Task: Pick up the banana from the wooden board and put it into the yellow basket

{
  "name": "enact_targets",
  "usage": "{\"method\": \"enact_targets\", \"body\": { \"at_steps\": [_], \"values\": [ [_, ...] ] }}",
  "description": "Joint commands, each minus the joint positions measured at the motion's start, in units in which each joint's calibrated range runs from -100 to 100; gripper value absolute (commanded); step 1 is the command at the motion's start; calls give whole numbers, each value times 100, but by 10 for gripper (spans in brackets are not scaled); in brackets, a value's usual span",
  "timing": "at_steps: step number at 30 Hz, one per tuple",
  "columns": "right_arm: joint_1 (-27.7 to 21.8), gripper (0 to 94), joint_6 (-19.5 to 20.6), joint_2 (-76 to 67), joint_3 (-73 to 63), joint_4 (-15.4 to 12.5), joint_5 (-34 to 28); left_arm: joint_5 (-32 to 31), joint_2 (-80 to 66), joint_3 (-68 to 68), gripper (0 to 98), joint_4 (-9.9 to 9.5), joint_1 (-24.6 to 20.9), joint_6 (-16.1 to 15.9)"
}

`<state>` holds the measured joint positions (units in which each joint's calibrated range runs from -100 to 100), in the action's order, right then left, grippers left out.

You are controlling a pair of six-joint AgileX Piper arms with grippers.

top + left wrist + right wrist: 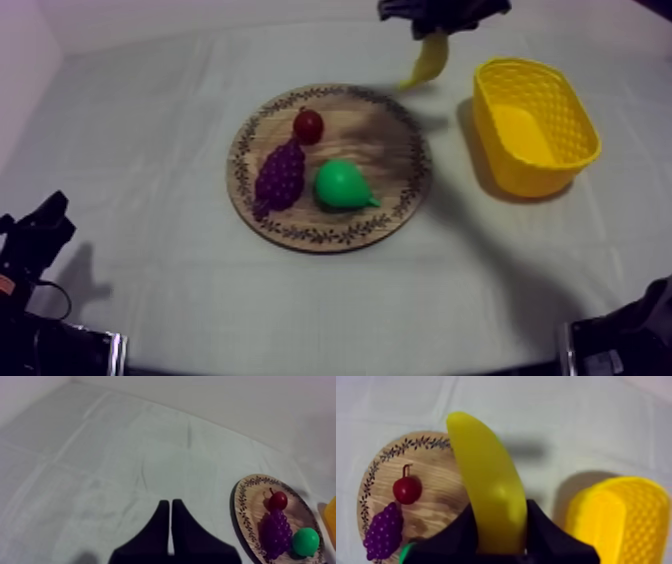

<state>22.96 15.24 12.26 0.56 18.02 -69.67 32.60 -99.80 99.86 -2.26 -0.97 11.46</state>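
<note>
My right gripper (433,32) is at the upper right, closed on the upper end of the banana (429,62). The banana hangs tip-down in the air, off the round wooden board (385,150) and not in the yellow basket (535,170), which stands on the cloth (150,130) to the board's right. On the board, a small red fruit (308,125) lies just beside a bunch of grapes (280,175), with a green pear (343,185) next to them. My left arm (35,240) sits low at the left edge.

Yellow banana (428,60) aloft, hanging tip-down, between wooden board (388,140) and yellow basket (532,168); basket upright beside board
</note>
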Motion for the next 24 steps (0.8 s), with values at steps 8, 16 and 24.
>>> {"method": "enact_targets", "body": {
  "at_steps": [8,16,24],
  "values": [
    [-776,227,-371,-2084,1475,-90,467,-2,-3,3,1,-1,-1,-1],
    [-1444,230,-583,-3112,2916,-141,1097,-2,-3,3,1,-1,-1,-1],
    [-1742,231,-580,-3234,3891,-74,1555,-2,-3,3,1,-1,-1,-1]
  ]
}}
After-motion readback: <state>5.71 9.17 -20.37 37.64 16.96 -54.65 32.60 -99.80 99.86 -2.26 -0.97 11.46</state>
